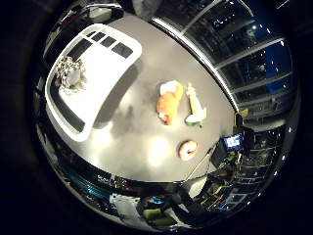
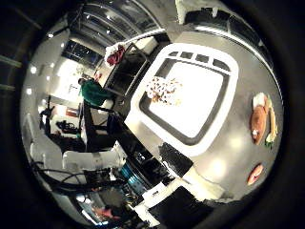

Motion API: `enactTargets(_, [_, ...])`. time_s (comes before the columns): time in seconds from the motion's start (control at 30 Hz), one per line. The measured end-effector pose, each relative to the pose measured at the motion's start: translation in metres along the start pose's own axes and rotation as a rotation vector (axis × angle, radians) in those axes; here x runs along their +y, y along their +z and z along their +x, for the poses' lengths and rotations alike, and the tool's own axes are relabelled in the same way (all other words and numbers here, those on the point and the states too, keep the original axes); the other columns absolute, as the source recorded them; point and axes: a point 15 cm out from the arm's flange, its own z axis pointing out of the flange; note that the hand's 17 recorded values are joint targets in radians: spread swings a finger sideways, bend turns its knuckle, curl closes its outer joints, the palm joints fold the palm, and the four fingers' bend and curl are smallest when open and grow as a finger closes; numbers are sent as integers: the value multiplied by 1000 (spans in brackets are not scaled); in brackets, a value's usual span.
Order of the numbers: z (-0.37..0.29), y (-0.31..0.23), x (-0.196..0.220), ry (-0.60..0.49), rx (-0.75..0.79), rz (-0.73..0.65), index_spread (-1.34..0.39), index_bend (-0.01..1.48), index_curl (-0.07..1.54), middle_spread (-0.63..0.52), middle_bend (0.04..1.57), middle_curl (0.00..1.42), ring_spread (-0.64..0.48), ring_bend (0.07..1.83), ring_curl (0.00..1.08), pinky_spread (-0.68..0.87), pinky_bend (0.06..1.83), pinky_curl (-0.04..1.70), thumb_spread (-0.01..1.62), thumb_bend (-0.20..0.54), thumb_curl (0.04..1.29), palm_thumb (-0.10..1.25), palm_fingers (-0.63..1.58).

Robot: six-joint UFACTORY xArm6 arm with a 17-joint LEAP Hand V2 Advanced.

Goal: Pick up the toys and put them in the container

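I see a grey table (image 1: 142, 147) well below the palm, with a white rectangular plastic container (image 1: 105, 58) standing near one of its corners, slots along one short end. Inside the container, against one long wall, lies a pale, knobbly toy (image 1: 71, 73) whose kind I cannot make out. Three toys lie out on the bare table top, well apart from the container and toward the opposite edge. An orange plush toy with a white patch (image 1: 168, 105) lies just beside a long cream and green toy shaped like a vegetable (image 1: 195, 105); whether these two touch I cannot tell. A small orange and white curled toy (image 1: 188, 149) lies alone, nearer the table's edge. Part of the white and black hand (image 2: 190, 179) shows in the thumb side view, over the table's edge. I cannot tell how its fingers are set, and I see nothing in them.
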Motion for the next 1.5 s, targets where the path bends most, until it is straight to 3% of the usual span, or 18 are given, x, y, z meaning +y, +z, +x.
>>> enactTargets(0.23, [147,-9,66,120,94,-29,-417,167,321,-15,306,309,106,418,209,501,351,491,1021,-25,340,614,181])
enactTargets(0.4, [223,21,134,219,87,-118,-408,161,305,-24,289,313,86,400,212,478,336,447,1020,-25,331,616,206])
enactTargets(0.47, [243,31,139,227,92,-123,-401,157,296,-25,279,315,76,401,214,460,336,428,1020,-25,327,617,216])
enactTargets(0.73, [288,69,126,220,100,-126,-399,159,277,-26,265,323,55,404,220,448,347,388,1029,-24,325,624,236])
enactTargets(1.03, [339,104,70,202,112,-101,-385,152,267,-18,277,332,31,425,225,434,358,357,1026,-24,328,628,270])
enactTargets(1.23, [361,160,43,179,98,-114,-346,155,264,-29,293,339,-3,471,229,413,378,340,1033,-24,335,635,315])
enactTargets(1.5, [355,218,48,152,77,-170,-304,159,271,-51,322,347,-76,595,240,363,401,313,1032,-27,333,625,434])
